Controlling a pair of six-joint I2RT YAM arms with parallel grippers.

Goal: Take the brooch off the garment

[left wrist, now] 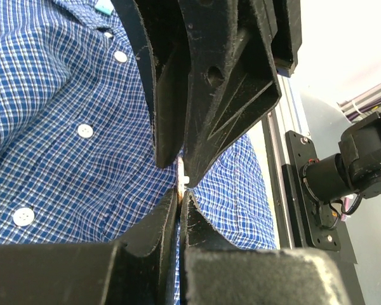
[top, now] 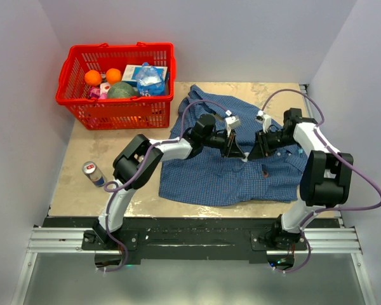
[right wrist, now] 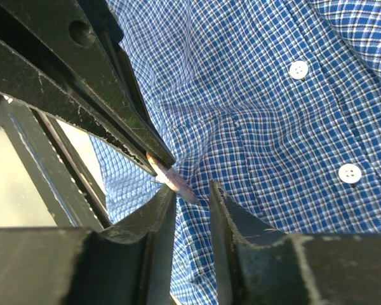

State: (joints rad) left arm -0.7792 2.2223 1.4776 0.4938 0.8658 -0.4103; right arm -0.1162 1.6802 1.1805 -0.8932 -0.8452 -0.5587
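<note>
Brownish-mauve and thin, the brooch (right wrist: 173, 180) shows best in the right wrist view. It is held edge-on above the garment (right wrist: 273, 127), and the blue checked cloth lies behind and below it, so I judge it is already free. The left gripper (right wrist: 159, 159) comes from the upper left, its tips closed on the upper end of the brooch. The right gripper (right wrist: 192, 196) has its jaws a little apart. The lower end of the brooch lies in this gap and one finger touches it, but nothing is clamped.

In the left wrist view the left gripper's jaws stand almost together with a pale thin sliver between them, which I take for the same brooch. The right gripper's tips point at it from above, very near.

In the top view both grippers meet tip to tip over the middle of the garment, which is spread on the table (top: 73, 149), and the brooch shows small and whitish between them. A small dark spot (top: 265, 171) lies on the cloth just beside the right gripper; I cannot tell what it is.

The left grip must be firm, I think, because the piece is thin and may slip.
</note>
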